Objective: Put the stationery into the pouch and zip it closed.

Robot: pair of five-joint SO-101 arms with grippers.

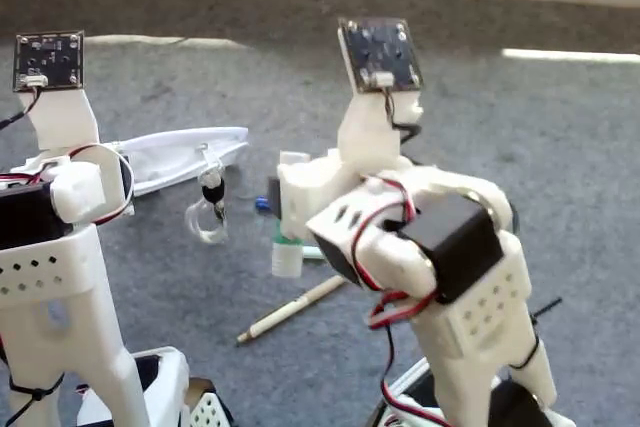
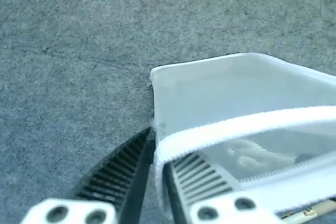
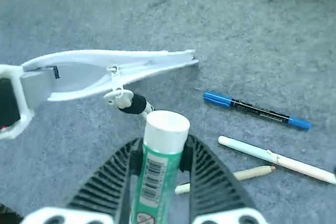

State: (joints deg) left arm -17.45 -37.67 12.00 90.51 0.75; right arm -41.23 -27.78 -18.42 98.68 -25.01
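From above, we see the white pouch (image 1: 180, 159) lying toward the worktop's left edge, and a pencil (image 1: 290, 312) nearer the middle. In the left wrist view, the left gripper (image 2: 155, 140) is clenched on the pouch's end; the fabric looks soft and limp to us. In the right wrist view, the right gripper (image 3: 163, 146) grasps the glue stick (image 3: 165, 124) around its barrel. We judge it stiff, light and rather slippery.
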